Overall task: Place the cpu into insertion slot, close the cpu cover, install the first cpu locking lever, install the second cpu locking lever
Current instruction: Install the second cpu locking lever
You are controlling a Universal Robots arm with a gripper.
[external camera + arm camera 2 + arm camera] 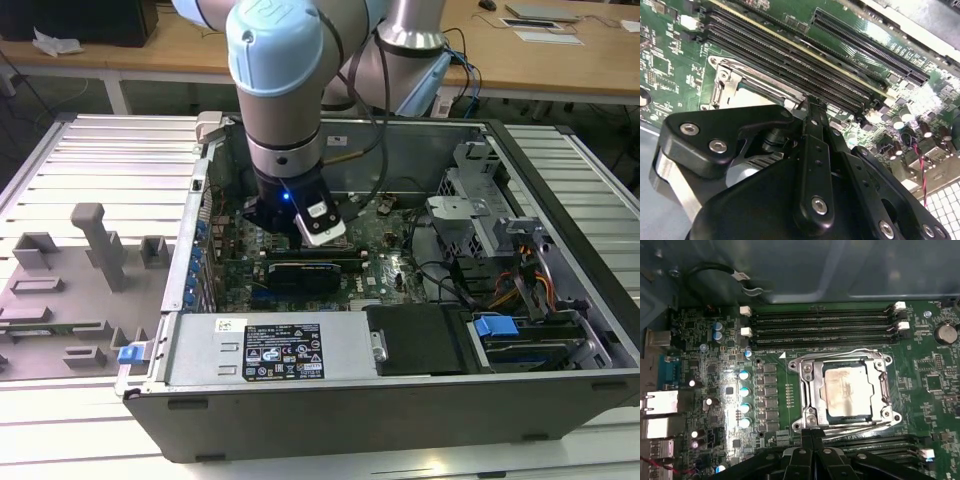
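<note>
1. Exterior view's left: grey fixture tray [70,280] with upright blocks, well apart from the open computer case [400,400]; nothing of the task on it that I can make out.
2. Centre: arm reaches down into the case, gripper [322,228] low over the green motherboard [730,340].
3. First wrist view: insertion slot [844,390] sits just beyond the fingertips, memory slots [820,325] on its far side.
4. The cpu [846,390] lies flat in the slot, dull silver top showing, edges square to the socket rim.
5. The cpu cover [810,385] looks down around the chip, framing it. Thin wire locking levers [850,352] run along the socket edges; latched or not, cannot tell.
6. Fingers [812,440] pressed together, nothing between them; same in the second wrist view, gripper [812,107].
7. Key relation: slot straight ahead of the closed tips, near socket edge closest, no contact visible.
8. Exterior view's right: drive bays [500,250] and cables, well apart.
</note>
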